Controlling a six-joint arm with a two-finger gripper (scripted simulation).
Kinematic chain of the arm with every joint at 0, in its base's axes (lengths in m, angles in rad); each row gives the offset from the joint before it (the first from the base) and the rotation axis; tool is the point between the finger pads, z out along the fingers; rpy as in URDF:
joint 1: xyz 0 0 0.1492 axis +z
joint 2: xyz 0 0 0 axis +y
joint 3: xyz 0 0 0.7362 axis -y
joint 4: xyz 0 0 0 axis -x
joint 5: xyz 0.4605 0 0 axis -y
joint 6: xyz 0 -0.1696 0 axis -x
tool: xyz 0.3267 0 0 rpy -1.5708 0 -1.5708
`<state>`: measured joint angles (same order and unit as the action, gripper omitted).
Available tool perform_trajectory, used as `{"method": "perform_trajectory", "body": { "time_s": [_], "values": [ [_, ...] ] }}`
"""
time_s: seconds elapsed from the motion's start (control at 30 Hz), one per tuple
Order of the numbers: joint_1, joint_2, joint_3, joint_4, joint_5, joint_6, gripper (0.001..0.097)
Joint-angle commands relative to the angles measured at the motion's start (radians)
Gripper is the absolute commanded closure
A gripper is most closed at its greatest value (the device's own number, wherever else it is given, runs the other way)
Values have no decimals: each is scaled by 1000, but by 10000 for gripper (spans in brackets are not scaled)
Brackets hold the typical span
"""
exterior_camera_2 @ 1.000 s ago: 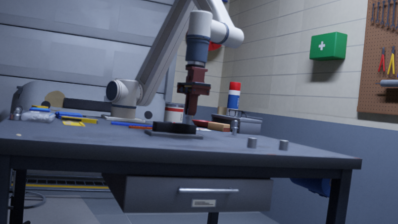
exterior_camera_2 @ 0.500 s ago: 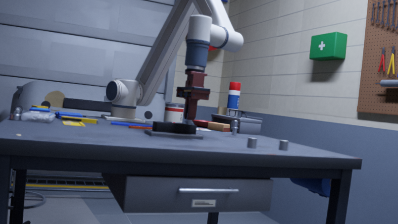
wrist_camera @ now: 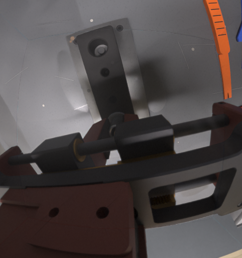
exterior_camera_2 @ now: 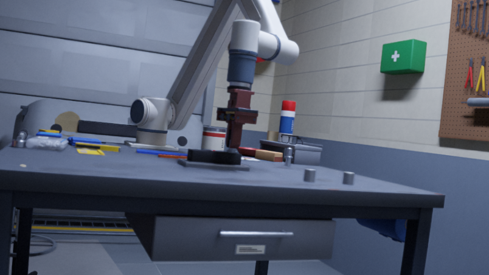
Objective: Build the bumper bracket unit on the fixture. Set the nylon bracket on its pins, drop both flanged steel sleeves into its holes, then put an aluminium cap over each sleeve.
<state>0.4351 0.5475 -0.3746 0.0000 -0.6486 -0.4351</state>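
Note:
The black nylon bracket lies on the grey fixture plate in the middle of the bench, and in the wrist camera its far hole shows a pale pin or sleeve top inside. My gripper is down at the bracket's right end, closed on a flanged steel sleeve that is mostly hidden by the fingers. A second sleeve stands upright to the right. Two aluminium caps sit near the bench's right front.
Behind the fixture stand a red-banded can, a spray can and a grey box with glasses on it. Wooden and red blocks lie just right of the bracket. Blue and orange rulers and hand tools lie to the left.

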Motion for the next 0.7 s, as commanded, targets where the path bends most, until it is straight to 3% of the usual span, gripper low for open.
{"method": "perform_trajectory", "body": {
  "time_s": [0.0, 0.23, 0.67],
  "values": [
    [0, -1, 1, 1, 0, 0, 951],
    [0, -1, 1, 1, 0, 0, 951],
    [0, -1, 1, 1, 0, 0, 777]
  ]
}}
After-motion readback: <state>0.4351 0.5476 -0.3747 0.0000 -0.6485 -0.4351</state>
